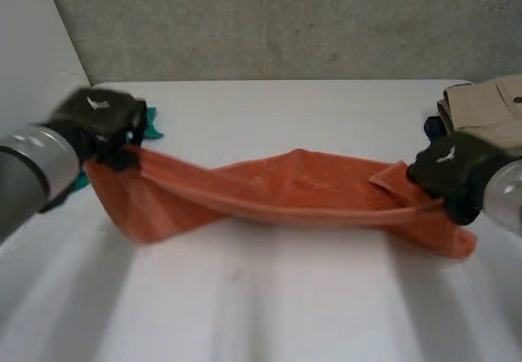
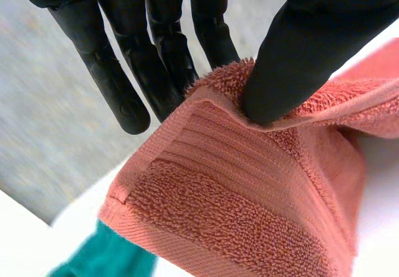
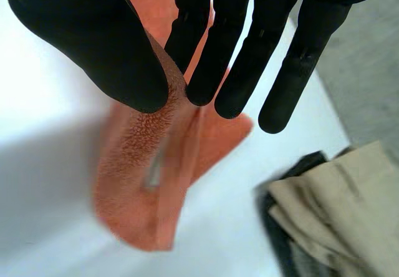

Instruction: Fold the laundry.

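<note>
Both ends of the towel (image 1: 285, 187) are pinched, one in my left hand (image 1: 102, 121), one in my right hand (image 1: 444, 170); I judge the folding hardly begun.

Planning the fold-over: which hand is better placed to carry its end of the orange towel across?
Probably the left hand: it pinches the towel at its hemmed edge cleanly, with cloth hanging flat below. The right hand also pinches its end, but the cloth there is bunched and doubled over.
</note>
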Motion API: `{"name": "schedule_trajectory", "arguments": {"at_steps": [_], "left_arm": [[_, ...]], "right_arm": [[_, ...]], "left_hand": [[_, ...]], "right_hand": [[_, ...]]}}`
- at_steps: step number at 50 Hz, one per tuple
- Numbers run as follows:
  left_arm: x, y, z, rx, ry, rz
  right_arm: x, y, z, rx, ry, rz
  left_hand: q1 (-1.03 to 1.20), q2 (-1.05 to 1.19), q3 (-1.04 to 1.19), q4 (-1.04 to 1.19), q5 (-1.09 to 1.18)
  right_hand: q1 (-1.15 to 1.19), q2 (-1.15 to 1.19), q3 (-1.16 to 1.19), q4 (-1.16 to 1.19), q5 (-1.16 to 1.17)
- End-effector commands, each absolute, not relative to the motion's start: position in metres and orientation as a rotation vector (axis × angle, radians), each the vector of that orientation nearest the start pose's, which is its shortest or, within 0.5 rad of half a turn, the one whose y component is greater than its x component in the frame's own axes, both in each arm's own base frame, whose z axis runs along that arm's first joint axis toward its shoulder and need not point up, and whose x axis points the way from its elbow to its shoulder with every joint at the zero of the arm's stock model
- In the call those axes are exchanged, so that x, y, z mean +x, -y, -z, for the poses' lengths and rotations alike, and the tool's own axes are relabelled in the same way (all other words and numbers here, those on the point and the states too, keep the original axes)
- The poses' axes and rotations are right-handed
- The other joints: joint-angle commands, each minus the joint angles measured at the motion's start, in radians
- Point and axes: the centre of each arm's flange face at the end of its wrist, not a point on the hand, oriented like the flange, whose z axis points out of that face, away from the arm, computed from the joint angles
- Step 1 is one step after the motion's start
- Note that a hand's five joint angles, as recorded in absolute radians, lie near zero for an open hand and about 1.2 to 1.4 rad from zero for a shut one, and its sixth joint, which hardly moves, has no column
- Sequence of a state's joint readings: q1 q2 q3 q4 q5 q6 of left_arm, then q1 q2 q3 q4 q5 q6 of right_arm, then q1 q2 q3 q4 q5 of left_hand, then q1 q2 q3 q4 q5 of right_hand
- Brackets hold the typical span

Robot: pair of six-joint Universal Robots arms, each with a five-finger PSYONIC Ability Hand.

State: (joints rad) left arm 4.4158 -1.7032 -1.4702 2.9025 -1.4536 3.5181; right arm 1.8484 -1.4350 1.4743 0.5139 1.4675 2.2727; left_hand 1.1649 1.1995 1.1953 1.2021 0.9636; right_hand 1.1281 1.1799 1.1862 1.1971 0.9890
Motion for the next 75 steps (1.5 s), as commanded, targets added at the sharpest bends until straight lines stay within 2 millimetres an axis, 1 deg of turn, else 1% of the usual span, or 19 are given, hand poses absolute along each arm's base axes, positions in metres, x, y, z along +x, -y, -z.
{"name": "schedule_trajectory", "arguments": {"at_steps": [1, 4, 8, 9, 10, 14, 17, 22, 26, 30, 31, 37, 43, 48, 50, 51, 52, 62, 75], "left_arm": [[-0.250, 0.304, -0.239, 1.024, -2.257, 1.951], [-0.263, 0.339, -0.264, 0.948, -2.043, 2.199], [-0.275, 0.371, -0.331, 0.782, -1.601, 2.575], [-0.276, 0.374, -0.347, 0.735, -1.505, 2.648], [-0.277, 0.377, -0.373, 0.654, -1.336, 2.780], [-0.275, 0.375, -0.415, 0.484, -1.035, 3.017], [-0.272, 0.372, -0.429, 0.438, -0.959, 3.073], [-0.266, 0.374, -0.403, 0.432, -1.210, 2.964], [-0.260, 0.371, -0.361, 0.469, -1.508, 2.796], [-0.256, 0.358, -0.310, 0.555, -1.788, 2.602], [-0.256, 0.354, -0.301, 0.574, -1.835, 2.566], [-0.247, 0.317, -0.227, 0.698, -2.129, 2.278], [-0.236, 0.285, -0.185, 0.839, -2.215, 2.053], [-0.229, 0.263, -0.173, 0.954, -2.176, 1.944], [-0.229, 0.260, -0.175, 0.970, -2.157, 1.941], [-0.228, 0.259, -0.177, 0.973, -2.146, 1.945], [-0.228, 0.259, -0.181, 0.967, -2.130, 1.957], [-0.229, 0.259, -0.195, 0.952, -2.087, 2.011], [-0.230, 0.258, -0.197, 0.954, -2.080, 2.022]], "right_arm": [[0.229, 0.293, -0.228, -1.480, -2.400, 1.800], [0.234, 0.321, -0.240, -1.326, -2.355, 2.004], [0.240, 0.359, -0.292, -0.993, -2.154, 2.404], [0.241, 0.369, -0.316, -0.856, -2.023, 2.550], [0.242, 0.372, -0.326, -0.798, -1.953, 2.609], [0.246, 0.375, -0.367, -0.577, -1.599, 2.831], [0.243, 0.360, -0.399, -0.489, -1.379, 2.955], [0.239, 0.347, -0.394, -0.509, -1.369, 2.953], [0.237, 0.347, -0.361, -0.587, -1.510, 2.866], [0.236, 0.337, -0.308, -0.741, -1.756, 2.659], [0.236, 0.330, -0.284, -0.812, -1.857, 2.543], [0.232, 0.293, -0.208, -0.992, -2.138, 2.126], [0.224, 0.253, -0.142, -1.160, -2.398, 1.701], [0.219, 0.245, -0.140, -1.237, -2.448, 1.607], [0.218, 0.246, -0.145, -1.248, -2.443, 1.628], [0.219, 0.250, -0.153, -1.247, -2.422, 1.680], [0.219, 0.252, -0.159, -1.247, -2.408, 1.710], [0.238, 0.287, -0.214, -1.394, -2.174, 1.995], [0.254, 0.328, -0.148, -1.988, -2.099, 1.678]], "left_hand": [[0.231, 0.197, 0.201, 0.194, 0.258], [0.231, 0.197, 0.201, 0.194, 0.258], [0.231, 0.197, 0.201, 0.194, 0.258], [0.231, 0.197, 0.201, 0.194, 0.258], [0.231, 0.197, 0.201, 0.194, 0.258], [0.231, 0.197, 0.201, 0.194, 0.258], [0.231, 0.197, 0.201, 0.194, 0.258], [0.231, 0.197, 0.201, 0.194, 0.258], [0.231, 0.197, 0.201, 0.194, 0.258], [0.231, 0.197, 0.201, 0.194, 0.258], [0.231, 0.197, 0.201, 0.194, 0.258], [0.231, 0.197, 0.201, 0.194, 0.258], [0.231, 0.197, 0.201, 0.194, 0.258], [0.231, 0.197, 0.201, 0.194, 0.258], [0.231, 0.197, 0.201, 0.194, 0.258], [0.231, 0.197, 0.201, 0.194, 0.258], [0.231, 0.197, 0.201, 0.194, 0.258], [0.231, 0.197, 0.201, 0.194, 0.258], [0.231, 0.197, 0.201, 0.194, 0.258]], "right_hand": [[0.268, 0.216, 0.210, 0.199, 0.233], [0.268, 0.216, 0.210, 0.199, 0.233], [0.268, 0.216, 0.210, 0.199, 0.233], [0.268, 0.216, 0.210, 0.199, 0.233], [0.268, 0.216, 0.210, 0.199, 0.233], [0.268, 0.216, 0.210, 0.199, 0.233], [0.268, 0.216, 0.210, 0.199, 0.233], [0.268, 0.216, 0.210, 0.199, 0.233], [0.268, 0.216, 0.210, 0.199, 0.233], [0.268, 0.216, 0.210, 0.199, 0.233], [0.268, 0.216, 0.210, 0.199, 0.233], [0.268, 0.216, 0.210, 0.199, 0.233], [0.268, 0.216, 0.210, 0.199, 0.233], [0.255, 0.203, 0.197, 0.186, 0.219], [-0.350, -0.402, -0.408, -0.419, -0.385], [-0.868, -0.919, -0.926, -0.937, -0.903], [-0.951, -1.003, -1.009, -1.020, -0.987], [-0.920, -0.972, -0.978, -0.989, -0.955], [-0.750, -0.802, -0.808, -0.819, -0.785]]}}
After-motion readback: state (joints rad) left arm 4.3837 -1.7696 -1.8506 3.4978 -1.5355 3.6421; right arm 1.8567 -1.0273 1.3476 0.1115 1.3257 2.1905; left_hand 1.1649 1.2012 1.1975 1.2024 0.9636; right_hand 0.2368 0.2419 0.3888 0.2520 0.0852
